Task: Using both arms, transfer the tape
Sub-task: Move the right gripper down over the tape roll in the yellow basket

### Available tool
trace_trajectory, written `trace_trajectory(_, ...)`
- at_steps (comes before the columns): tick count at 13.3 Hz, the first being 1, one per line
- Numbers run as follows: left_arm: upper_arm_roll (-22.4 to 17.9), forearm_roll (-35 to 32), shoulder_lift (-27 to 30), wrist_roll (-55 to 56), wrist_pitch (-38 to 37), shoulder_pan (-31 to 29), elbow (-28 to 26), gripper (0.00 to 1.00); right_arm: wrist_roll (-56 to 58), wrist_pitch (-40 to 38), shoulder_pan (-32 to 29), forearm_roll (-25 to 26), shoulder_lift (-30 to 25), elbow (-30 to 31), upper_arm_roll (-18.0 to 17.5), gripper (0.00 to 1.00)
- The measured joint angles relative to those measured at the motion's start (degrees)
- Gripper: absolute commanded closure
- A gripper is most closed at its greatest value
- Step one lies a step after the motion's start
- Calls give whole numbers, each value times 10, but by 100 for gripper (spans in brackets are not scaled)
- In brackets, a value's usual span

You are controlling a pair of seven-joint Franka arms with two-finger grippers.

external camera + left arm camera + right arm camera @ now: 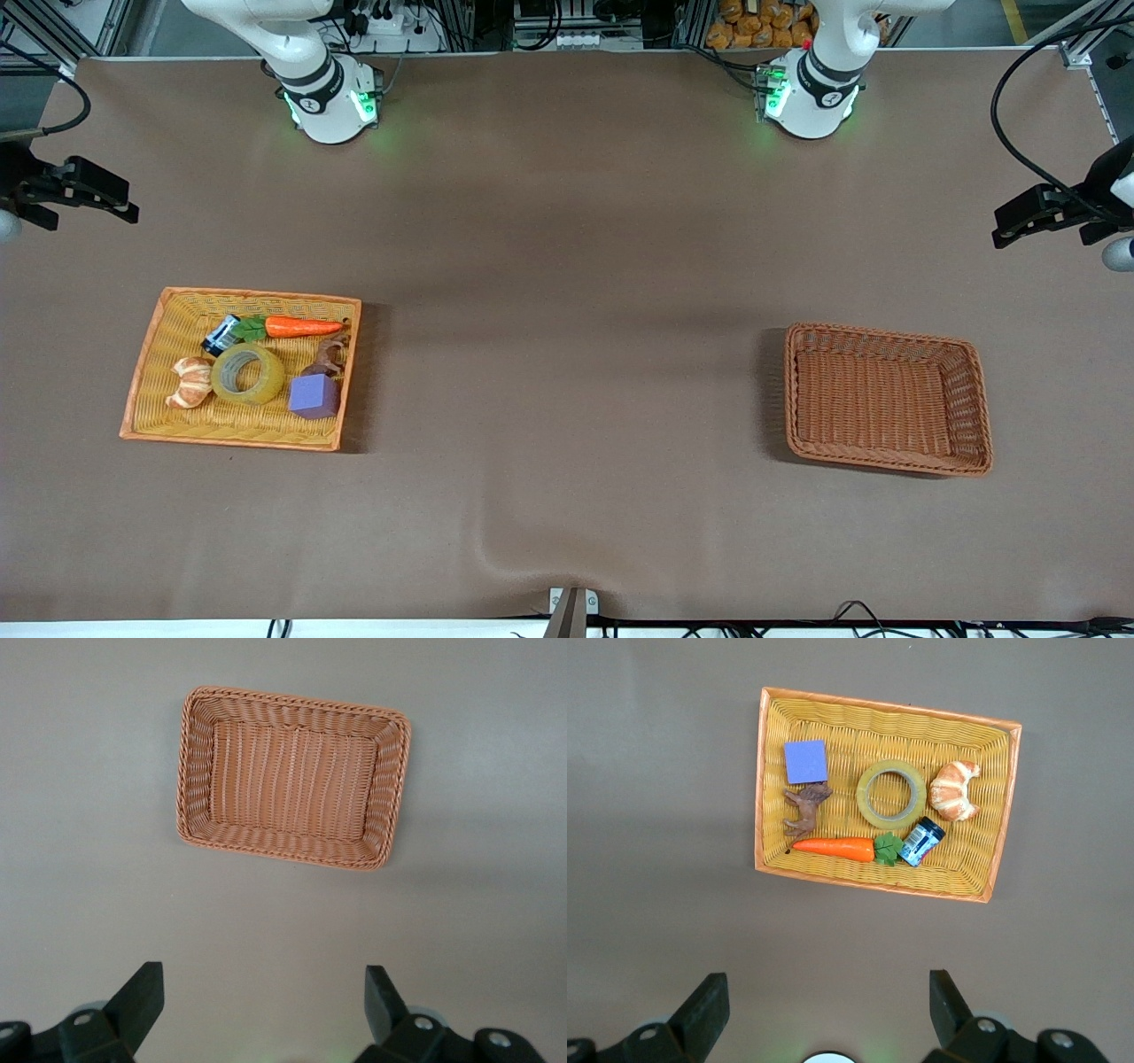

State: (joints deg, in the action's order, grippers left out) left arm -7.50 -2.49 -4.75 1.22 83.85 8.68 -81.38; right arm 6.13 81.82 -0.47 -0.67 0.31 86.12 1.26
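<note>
The tape (247, 374) is being held flat in the yellow basket (149, 361), the croissant (191, 382) at its nine o'clock, the purple block (314, 395) at four; the brown basket (886, 338) is lying well apart on the tabletop (567, 266); the right gripper (829, 1010) and left gripper (264, 1005) are being held with fingers spread, waiting over bare tabletop at either end.

Glossy translucent tape (247, 374), woven wicker baskets (886, 399), matt brown tablecloth (567, 266).
</note>
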Motion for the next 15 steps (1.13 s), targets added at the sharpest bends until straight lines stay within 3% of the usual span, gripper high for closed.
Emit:
trace_trajectory(10, -14, 0, 0, -11, 0, -1, 0, 0, 1, -5, 0, 0, 4, 4, -1, 0)
trace_trajectory(12, -14, 0, 0, -11, 0, -1, 0, 0, 1, 6, 0, 0, 32, 13, 0, 0)
trace_trajectory(15, -14, 0, 0, -11, 0, -2, -1, 0, 2, 71, -6, 0, 124, 22, 1, 0)
